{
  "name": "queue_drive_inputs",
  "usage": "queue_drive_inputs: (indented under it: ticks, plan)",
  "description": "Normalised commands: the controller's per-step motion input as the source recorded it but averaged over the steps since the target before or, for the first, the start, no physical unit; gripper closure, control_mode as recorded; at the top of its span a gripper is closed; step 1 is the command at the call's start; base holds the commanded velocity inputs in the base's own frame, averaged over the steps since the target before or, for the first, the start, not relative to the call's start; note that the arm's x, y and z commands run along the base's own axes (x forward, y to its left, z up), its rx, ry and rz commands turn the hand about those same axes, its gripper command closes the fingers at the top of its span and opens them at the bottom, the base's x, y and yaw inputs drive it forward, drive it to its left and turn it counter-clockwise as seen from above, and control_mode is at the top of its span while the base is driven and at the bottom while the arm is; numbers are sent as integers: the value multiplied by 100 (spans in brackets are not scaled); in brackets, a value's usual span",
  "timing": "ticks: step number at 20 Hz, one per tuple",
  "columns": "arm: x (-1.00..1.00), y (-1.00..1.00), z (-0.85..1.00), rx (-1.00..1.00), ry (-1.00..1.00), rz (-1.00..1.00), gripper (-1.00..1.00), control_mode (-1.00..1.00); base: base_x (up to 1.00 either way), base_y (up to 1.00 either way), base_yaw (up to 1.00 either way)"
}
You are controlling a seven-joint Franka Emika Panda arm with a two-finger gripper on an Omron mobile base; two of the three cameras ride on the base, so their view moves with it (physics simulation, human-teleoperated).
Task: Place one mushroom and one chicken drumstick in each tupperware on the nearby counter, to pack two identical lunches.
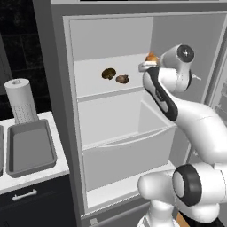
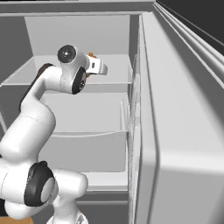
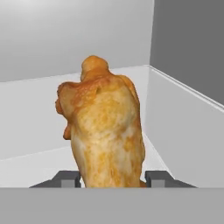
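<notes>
Golden chicken drumstick [image 3: 105,131] sits gripped between gripper [image 3: 113,178] fingertips on the fridge shelf [image 1: 95,84]; lifting out comes next.

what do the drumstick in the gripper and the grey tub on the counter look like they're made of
The drumstick looks like cooked meat: golden-brown, mottled, matte skin with a knobby end. The tub on the counter looks like smooth grey plastic, going by its even colour and rounded rim, though the rendering leaves that open.
</notes>
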Motion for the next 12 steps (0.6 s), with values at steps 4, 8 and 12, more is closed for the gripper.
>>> queue_drive_inputs:
  ticks: [4,8,12]
  plan:
    - [-76,0,84,0,3,0,100,-100,0,0,0]
    - [-91,0,47,0,3,0,100,-100,0,0,0]
    - [-91,4,4,0,1,0,100,-100,0,0,0]
